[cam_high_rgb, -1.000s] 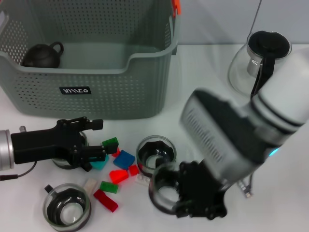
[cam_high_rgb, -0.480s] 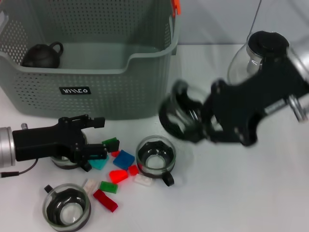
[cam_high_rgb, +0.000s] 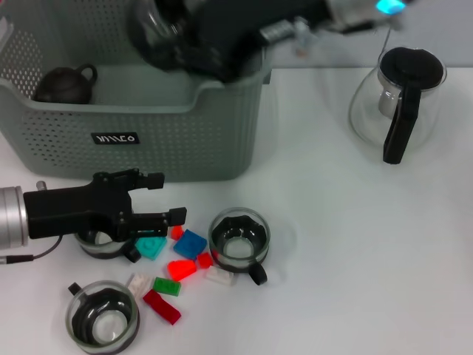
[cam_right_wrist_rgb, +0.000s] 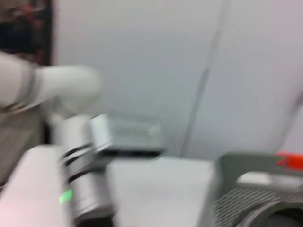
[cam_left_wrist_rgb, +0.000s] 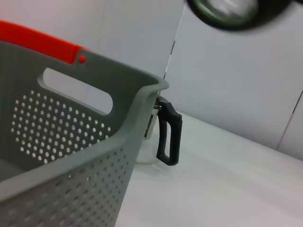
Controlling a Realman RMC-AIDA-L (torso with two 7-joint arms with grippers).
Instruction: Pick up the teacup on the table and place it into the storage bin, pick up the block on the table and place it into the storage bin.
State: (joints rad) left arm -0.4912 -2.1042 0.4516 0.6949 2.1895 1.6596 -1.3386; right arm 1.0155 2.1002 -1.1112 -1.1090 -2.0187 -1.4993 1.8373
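Teacup (cam_high_rgb: pixel 159 29) held in the right tool (cam_high_rgb: pixel 194 37) above the storage bin (cam_high_rgb: pixel 148 140).
Right tool's fingers are clamped on the glass teacup, which hangs over the bin's open top near its right wall. Left tool (cam_high_rgb: pixel 151 198) hovers above the desk (cam_high_rgb: pixel 332 244), fingers apart, just in front of the bin; coloured blocks (cam_high_rgb: pixel 181 255) lie below its fingertips, with three more glass cups (cam_high_rgb: pixel 238 237) nearby.
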